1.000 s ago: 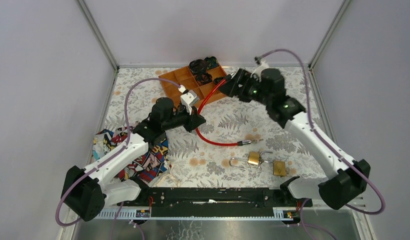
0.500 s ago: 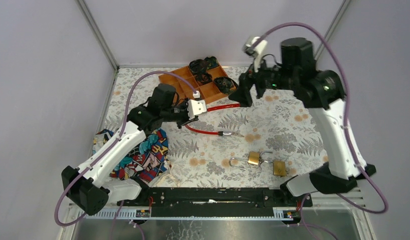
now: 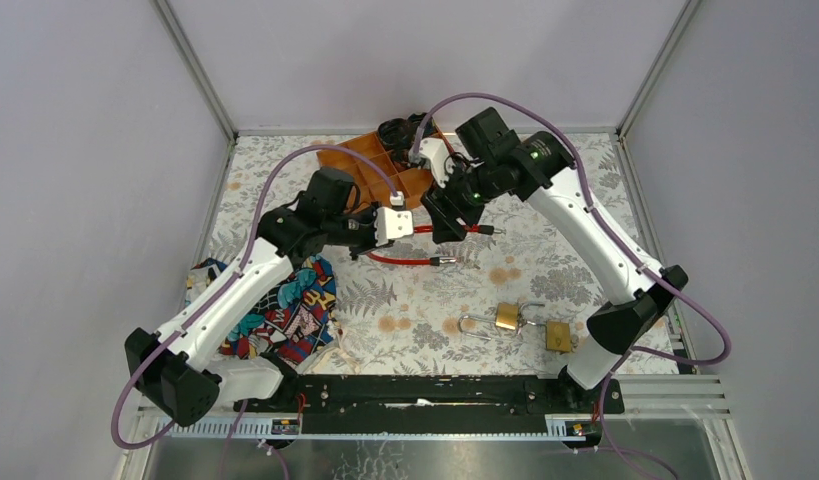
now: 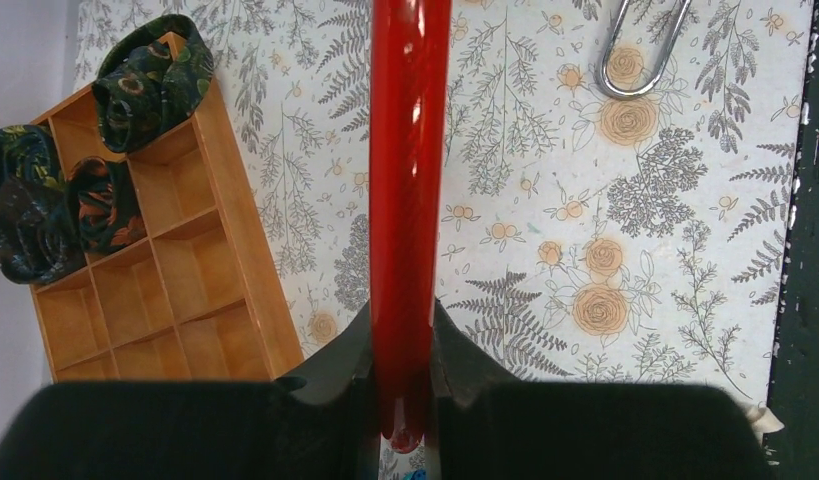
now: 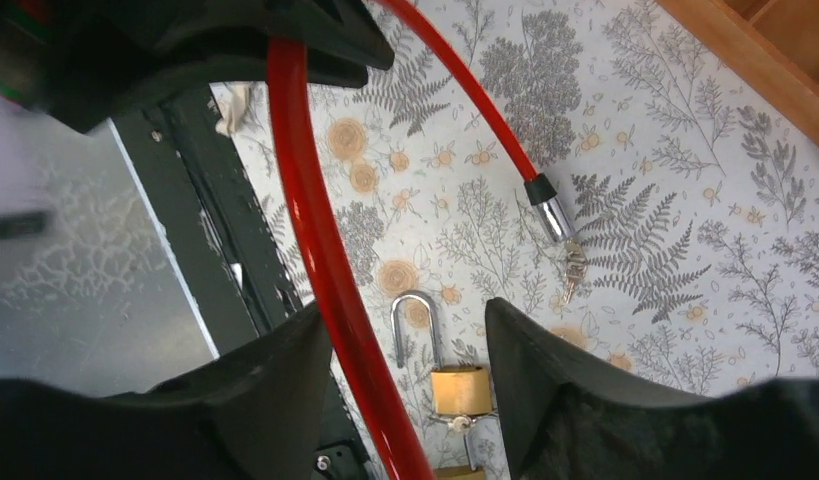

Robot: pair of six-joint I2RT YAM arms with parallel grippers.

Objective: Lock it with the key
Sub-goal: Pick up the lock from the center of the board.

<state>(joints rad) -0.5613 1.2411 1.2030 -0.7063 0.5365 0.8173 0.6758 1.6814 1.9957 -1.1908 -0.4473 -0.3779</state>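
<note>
A red cable lock point(image 3: 395, 260) is held looped above the floral table mat, its metal end point(image 5: 550, 215) carrying a small key point(image 5: 573, 268). My left gripper point(image 3: 410, 228) is shut on the red cable point(image 4: 405, 200), held lengthwise between its fingers. My right gripper point(image 3: 447, 225) is just right of it. Its jaws are open in the right wrist view point(image 5: 405, 310), and the red cable point(image 5: 325, 300) passes between them along the left finger. A brass padlock point(image 3: 506, 317) with an open shackle lies near the front, also seen below the right jaws point(image 5: 458, 388).
A second brass padlock point(image 3: 557, 336) lies beside the first. An orange divided tray point(image 3: 345, 160) with rolled dark fabric items stands at the back centre and shows in the left wrist view point(image 4: 185, 270). A colourful cloth point(image 3: 290, 310) lies at the front left.
My right arm swung down and left from a raised pose to the cable beside the left gripper. The cable's loose end shifted left. The left gripper stayed shut on the cable.
</note>
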